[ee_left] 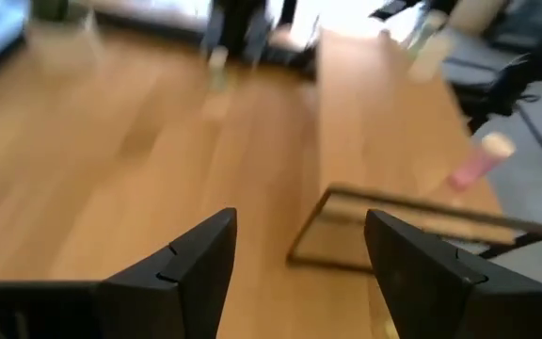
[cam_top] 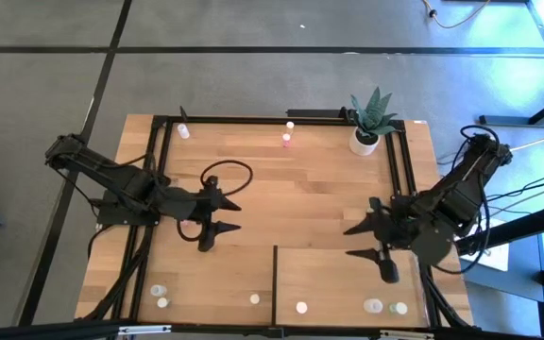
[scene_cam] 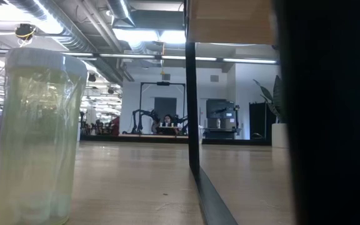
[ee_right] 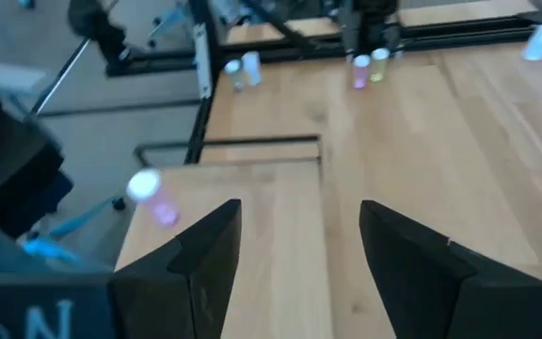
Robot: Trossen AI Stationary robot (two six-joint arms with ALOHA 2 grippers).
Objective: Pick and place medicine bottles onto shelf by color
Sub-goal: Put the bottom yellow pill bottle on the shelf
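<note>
Both end effectors, the left end effector [cam_top: 223, 215] and the right end effector [cam_top: 374, 241], hang part open and hold nothing. Small medicine bottles [cam_top: 300, 307] sit along the near edge, some already on the shelf [cam_top: 348, 274]. 3 more wait at the far edge of the surface [cam_top: 281, 189]. Sorting looks unfinished. The letters ON can be read.

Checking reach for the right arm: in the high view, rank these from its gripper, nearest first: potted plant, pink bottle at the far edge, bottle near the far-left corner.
From the right gripper:
1. Potted plant, far-right corner.
2. Pink bottle, far edge, middle.
3. Bottle near the far-left corner, across the table.
</note>
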